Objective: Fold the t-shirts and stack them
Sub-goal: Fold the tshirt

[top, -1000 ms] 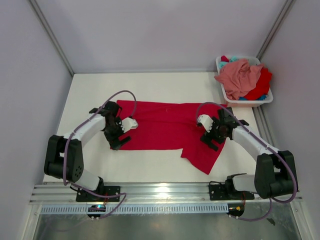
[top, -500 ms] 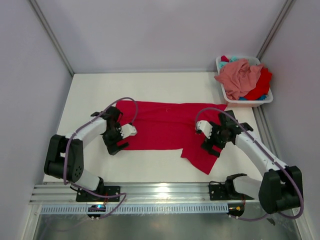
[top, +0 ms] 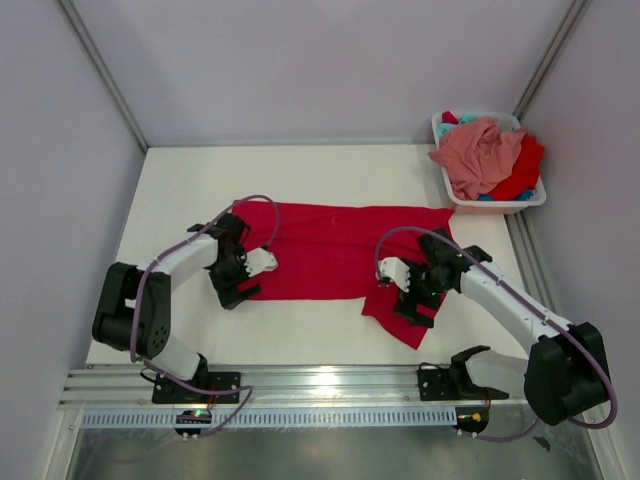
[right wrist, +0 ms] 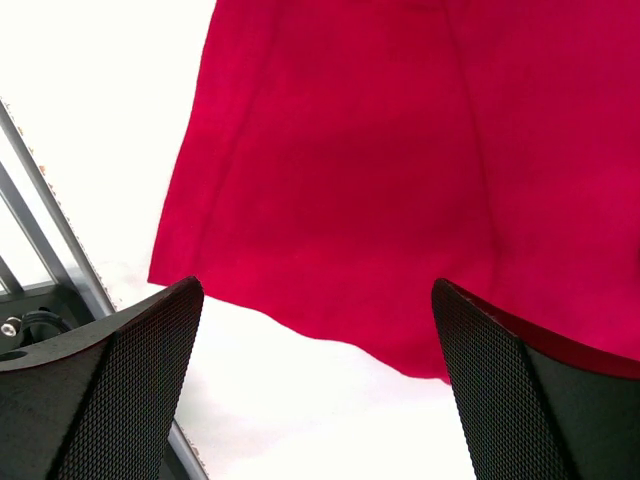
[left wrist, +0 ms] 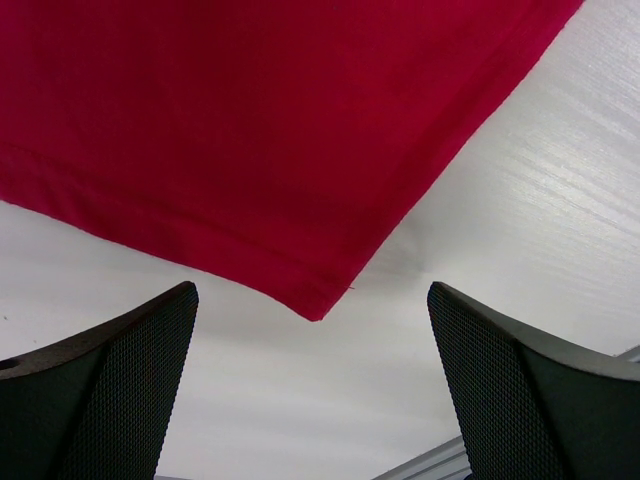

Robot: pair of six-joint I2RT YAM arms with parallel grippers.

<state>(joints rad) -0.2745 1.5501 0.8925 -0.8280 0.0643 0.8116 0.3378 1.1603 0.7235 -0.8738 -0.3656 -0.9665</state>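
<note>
A bright red t-shirt (top: 330,250) lies spread wide and flat on the white table (top: 300,175), with a flap (top: 405,325) hanging toward the near edge. My left gripper (top: 236,290) is open over the shirt's near left corner. In the left wrist view that corner (left wrist: 315,305) points between the fingers (left wrist: 110,400) of the left gripper (left wrist: 315,400), with only table there. My right gripper (top: 412,303) hovers open over the flap. In the right wrist view the red hem (right wrist: 330,330) runs between the open fingers.
A white plastic basket (top: 520,206) at the far right holds a salmon pink t-shirt (top: 480,150), another red one (top: 522,165) and a bit of teal cloth (top: 490,197). A metal rail (top: 330,380) runs along the near edge.
The right gripper has moved left and nearer, from the shirt's right part to over the flap. The left gripper has shifted slightly toward the near left corner. Both stayed open.
</note>
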